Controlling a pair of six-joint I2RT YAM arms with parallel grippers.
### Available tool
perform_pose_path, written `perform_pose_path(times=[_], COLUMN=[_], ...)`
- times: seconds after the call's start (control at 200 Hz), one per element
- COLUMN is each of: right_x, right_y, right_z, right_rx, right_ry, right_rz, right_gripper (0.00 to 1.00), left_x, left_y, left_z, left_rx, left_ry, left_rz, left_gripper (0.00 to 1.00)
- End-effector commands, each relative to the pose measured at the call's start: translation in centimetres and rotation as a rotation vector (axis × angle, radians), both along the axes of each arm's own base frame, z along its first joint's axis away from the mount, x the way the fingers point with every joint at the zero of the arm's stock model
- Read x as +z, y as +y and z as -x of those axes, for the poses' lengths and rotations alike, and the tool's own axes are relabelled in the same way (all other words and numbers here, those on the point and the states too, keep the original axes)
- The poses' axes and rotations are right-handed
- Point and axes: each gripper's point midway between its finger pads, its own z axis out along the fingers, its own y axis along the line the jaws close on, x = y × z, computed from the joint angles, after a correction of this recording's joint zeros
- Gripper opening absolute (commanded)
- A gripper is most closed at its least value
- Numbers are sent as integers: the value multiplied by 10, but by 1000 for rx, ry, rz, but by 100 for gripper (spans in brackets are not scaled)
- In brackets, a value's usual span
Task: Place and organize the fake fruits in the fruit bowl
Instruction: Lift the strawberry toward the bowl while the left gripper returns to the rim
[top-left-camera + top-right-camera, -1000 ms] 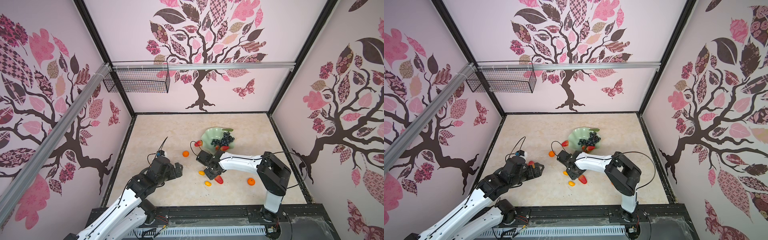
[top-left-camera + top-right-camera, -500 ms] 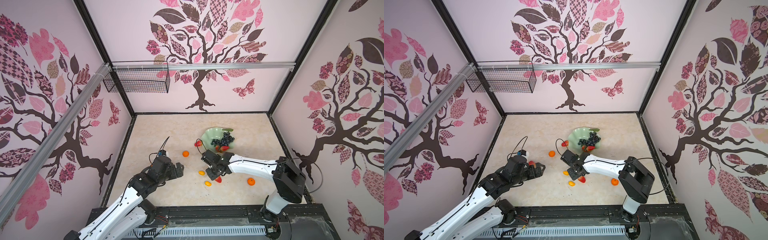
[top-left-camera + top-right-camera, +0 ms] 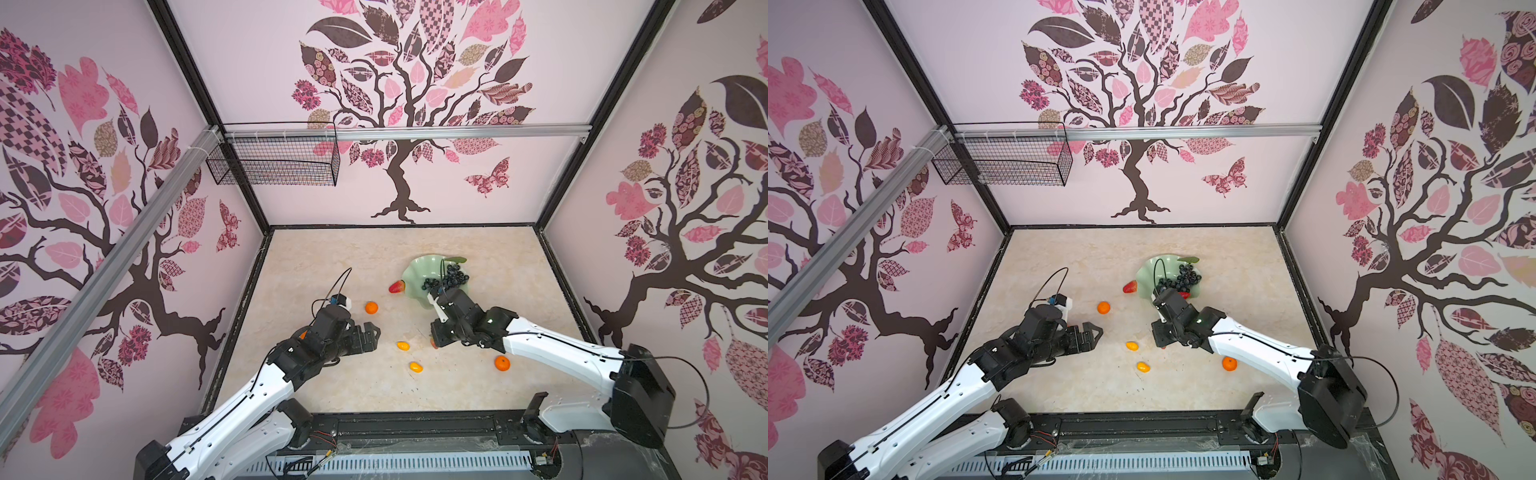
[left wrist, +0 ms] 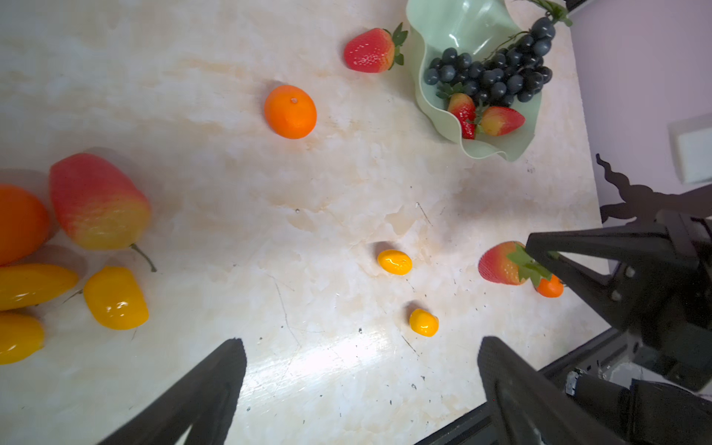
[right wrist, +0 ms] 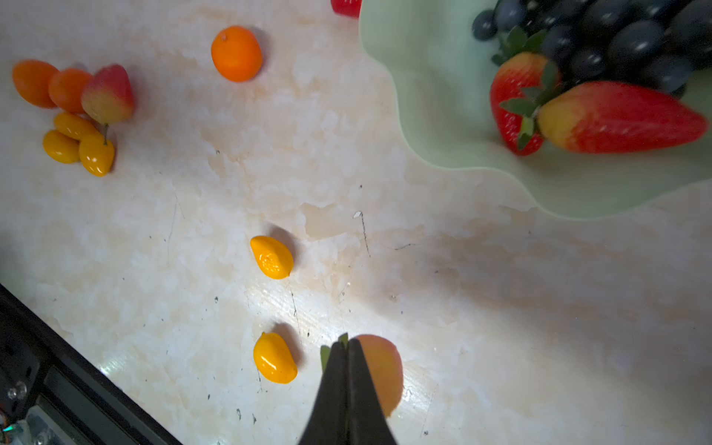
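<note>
My right gripper is shut on the green cap of a red strawberry that sits low over the table, in front of the mint-green fruit bowl. The bowl holds a dark grape bunch and two strawberries. Another strawberry lies against the bowl's left rim. Two small yellow ovals and two oranges lie loose on the table. My left gripper stands open and empty left of the ovals.
A red-yellow pear, oranges and several yellow ovals are clustered under my left arm. A black wire basket hangs on the back wall. Patterned walls close in the table on three sides.
The right gripper closed fully on the strawberry's cap. Its arm lifted it higher over the table. The left arm barely moved.
</note>
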Motion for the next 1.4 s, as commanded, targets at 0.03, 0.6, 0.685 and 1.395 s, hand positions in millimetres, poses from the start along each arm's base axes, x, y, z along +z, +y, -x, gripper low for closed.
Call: perform_pose_path(times=[0.03, 0.6, 0.685, 1.395], right_x=[35, 58, 61, 40], right_y=[-7, -63, -66, 20], right_z=[-14, -59, -66, -112], right_rx=[-75, -309, -318, -105], right_ry=[-121, -179, -180, -43], right_rz=[-69, 54, 63, -65], right_gripper=[0, 0, 0, 0], left_x=[36, 77, 83, 74], left_y=[-33, -83, -88, -62], left_z=[-13, -78, -93, -164], left_rx=[-88, -158, -156, -103], left_ry=[-90, -196, -210, -307], left_rz=[73, 119, 137, 146], left_gripper=[98, 98, 98, 98])
